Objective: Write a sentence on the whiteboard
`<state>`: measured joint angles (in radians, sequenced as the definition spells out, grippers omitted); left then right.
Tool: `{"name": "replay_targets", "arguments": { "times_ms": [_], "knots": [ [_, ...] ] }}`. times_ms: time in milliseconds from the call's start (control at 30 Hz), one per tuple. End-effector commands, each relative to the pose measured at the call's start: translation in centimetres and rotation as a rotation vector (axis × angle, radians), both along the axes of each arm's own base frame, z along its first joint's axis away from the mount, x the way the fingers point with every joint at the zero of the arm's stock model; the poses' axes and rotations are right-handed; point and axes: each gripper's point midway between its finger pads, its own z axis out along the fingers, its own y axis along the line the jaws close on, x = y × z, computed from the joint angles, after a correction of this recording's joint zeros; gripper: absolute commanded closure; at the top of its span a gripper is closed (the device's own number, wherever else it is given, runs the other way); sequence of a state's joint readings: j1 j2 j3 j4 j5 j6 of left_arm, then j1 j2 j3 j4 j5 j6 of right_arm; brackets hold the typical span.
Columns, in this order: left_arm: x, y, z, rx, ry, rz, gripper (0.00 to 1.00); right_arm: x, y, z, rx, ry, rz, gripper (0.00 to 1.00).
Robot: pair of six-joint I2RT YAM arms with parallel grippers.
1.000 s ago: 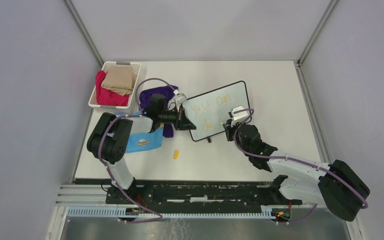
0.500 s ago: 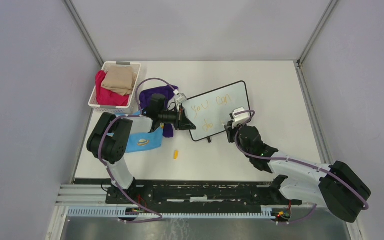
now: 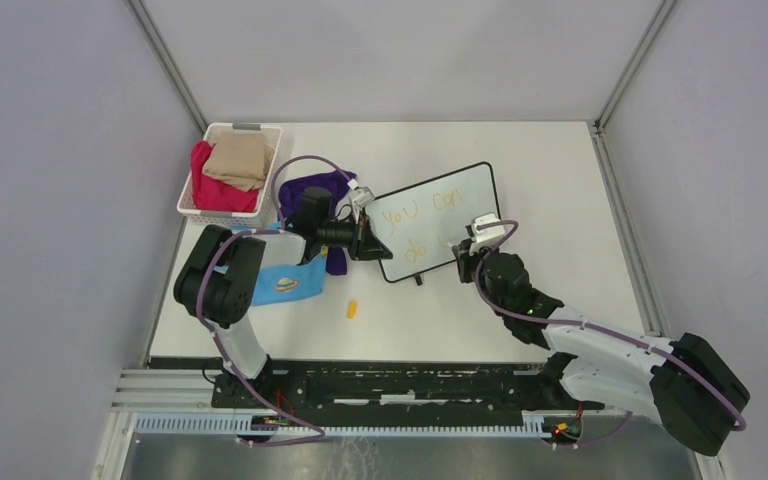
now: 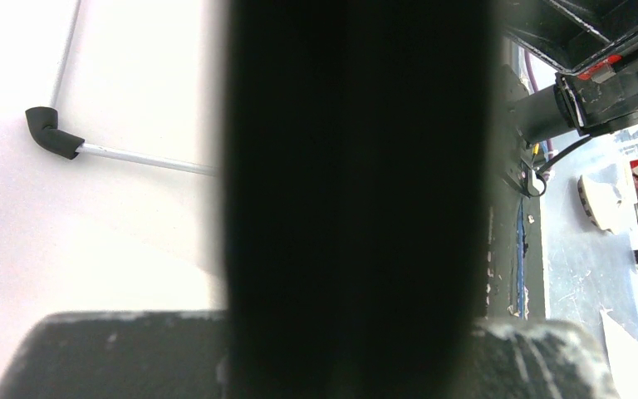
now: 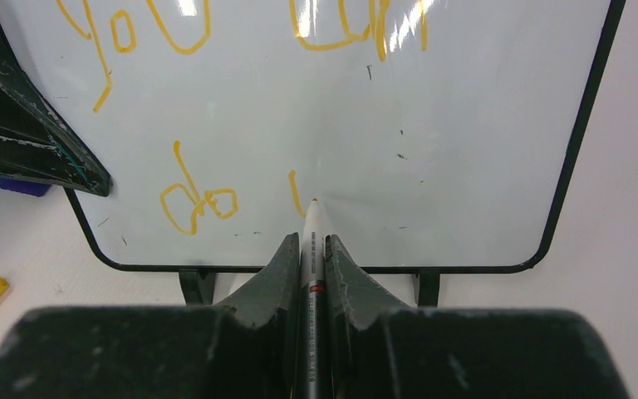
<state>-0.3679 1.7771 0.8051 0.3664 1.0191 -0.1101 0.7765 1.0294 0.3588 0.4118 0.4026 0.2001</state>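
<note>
Marker (image 5: 313,226) on the board: the right gripper (image 5: 311,245) is pinched tight round its barrel, nib touching the whiteboard (image 5: 465,125) low down, just beside a short lone stroke. The sentence (image 5: 177,170) reads "you can" on top and "do" below, in thin yellow-orange letters. The board is white with a slim black frame, rounded corners and two little black feet. It sits mid-table (image 3: 560,180), angled, and the left gripper (image 3: 370,244) is clamped on its left edge
</note>
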Motion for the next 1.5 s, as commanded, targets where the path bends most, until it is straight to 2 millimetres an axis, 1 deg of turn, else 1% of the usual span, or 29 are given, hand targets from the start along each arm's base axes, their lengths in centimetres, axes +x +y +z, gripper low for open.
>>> {"name": "replay_targets", "arguments": {
  "times_ms": [0,233,467,767,1167,1467],
  "knots": [
    [-1.2,0.8,-4.4,0.136,0.097,0.043,0.98,1.4,0.8,4.0,0.059,-0.088,-0.019,1.00],
    [-1.2,0.8,-4.6,0.146,0.099,0.041,0.98,2.2,1.1,5.0,0.066,-0.106,-0.026,1.00],
    [-1.2,0.8,-4.6,0.145,0.100,0.040,0.98,3.0,1.1,5.1,0.055,-0.104,-0.036,1.00],
    [-1.2,0.8,-4.6,0.150,0.097,0.040,0.98,3.2,1.1,3.9,0.039,-0.077,-0.029,1.00],
    [-1.2,0.7,-4.5,0.152,0.093,0.042,0.98,2.1,0.0,1.5,0.025,-0.032,-0.044,1.00],
    [-1.2,0.7,-4.6,0.153,0.094,0.043,0.98,1.3,-0.5,0.7,0.030,-0.015,-0.038,1.00]
  ]
}}
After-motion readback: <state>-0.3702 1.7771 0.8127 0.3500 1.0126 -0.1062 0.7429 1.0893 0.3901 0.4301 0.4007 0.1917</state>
